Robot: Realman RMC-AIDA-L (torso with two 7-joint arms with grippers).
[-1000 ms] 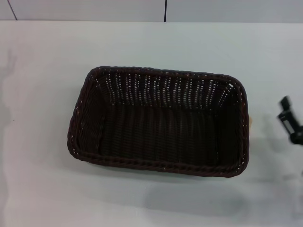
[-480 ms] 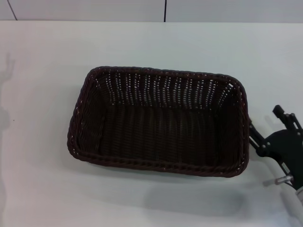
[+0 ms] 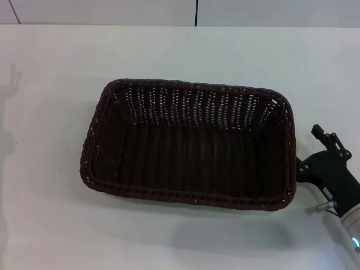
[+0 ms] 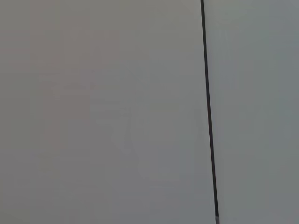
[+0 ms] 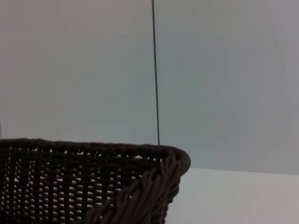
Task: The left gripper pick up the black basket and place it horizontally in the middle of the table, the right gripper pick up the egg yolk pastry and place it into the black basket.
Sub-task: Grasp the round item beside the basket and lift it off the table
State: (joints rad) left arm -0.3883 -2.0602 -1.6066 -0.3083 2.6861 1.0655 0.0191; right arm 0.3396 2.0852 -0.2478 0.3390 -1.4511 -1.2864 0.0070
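Note:
The black basket (image 3: 188, 143) lies lengthwise in the middle of the white table (image 3: 50, 67), open side up and empty. Its braided rim corner also shows close in the right wrist view (image 5: 140, 186). My right gripper (image 3: 311, 153) is low over the table just right of the basket's right rim, pointing toward it. A small pale tan sliver, the egg yolk pastry (image 3: 297, 148), peeks out between the rim and the gripper; most of it is hidden. The left gripper is out of view; the left wrist view shows only a wall.
A pale wall with a dark vertical seam (image 3: 196, 12) runs behind the table's far edge. White tabletop surrounds the basket on the left, front and back. The right arm's wrist with a blue light (image 3: 353, 242) is at the front right corner.
My right gripper has come in from the right edge and moved left and lower, up to the basket's right rim. The basket has not moved.

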